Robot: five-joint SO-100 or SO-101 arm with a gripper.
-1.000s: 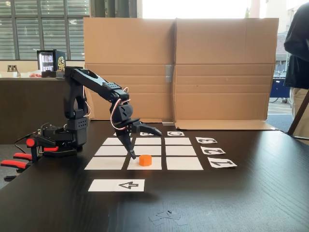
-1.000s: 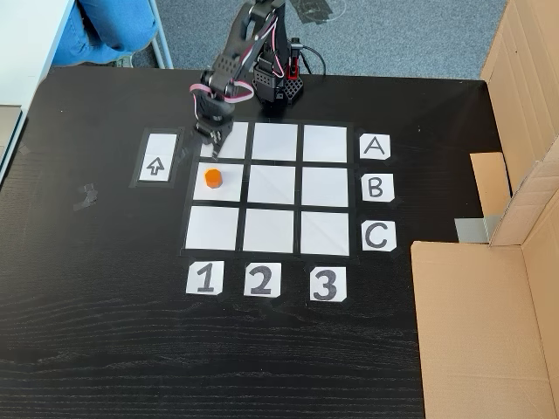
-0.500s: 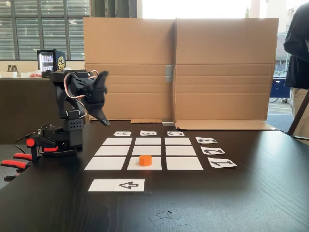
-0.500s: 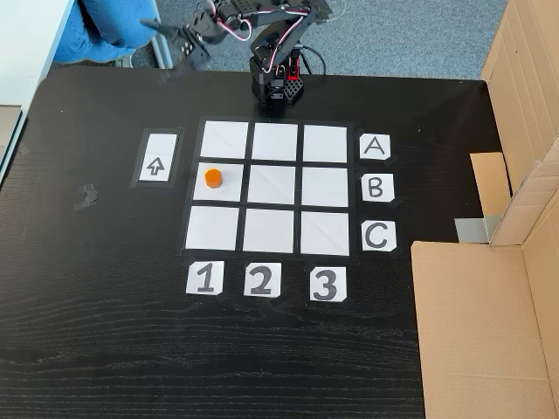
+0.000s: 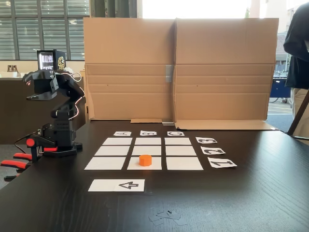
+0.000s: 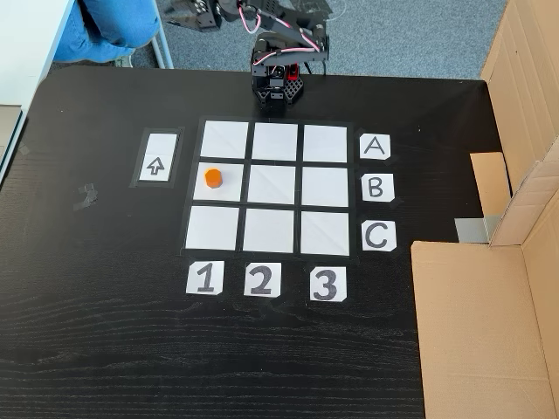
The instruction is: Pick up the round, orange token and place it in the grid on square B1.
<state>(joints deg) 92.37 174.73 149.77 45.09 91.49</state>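
Note:
The orange token (image 5: 145, 160) (image 6: 213, 178) rests flat on square B1 (image 5: 155, 165) (image 6: 230, 192) of the grid (image 5: 148, 150) (image 6: 274, 187), in the row of the B label and the column of the 1 label. The arm is folded back over its base behind the grid. My gripper (image 5: 30, 89) is held high and points left in a fixed view, far from the token, with a gap between its fingers and nothing in it. In the fixed view from above, the gripper (image 6: 181, 10) sits at the top edge, partly cut off.
A white strip with a black arrow (image 5: 117, 185) (image 6: 155, 158) lies beside the grid. Cardboard walls (image 5: 178, 72) (image 6: 489, 323) border the table. Red clamps (image 5: 17, 159) hold the arm's base. A person (image 5: 297, 63) stands at the right edge; a blue trouser leg (image 6: 113, 26) shows at top left.
The arm lifted off the grid and folded back over its base. The gripper swung up and away from the token, which stayed on its square.

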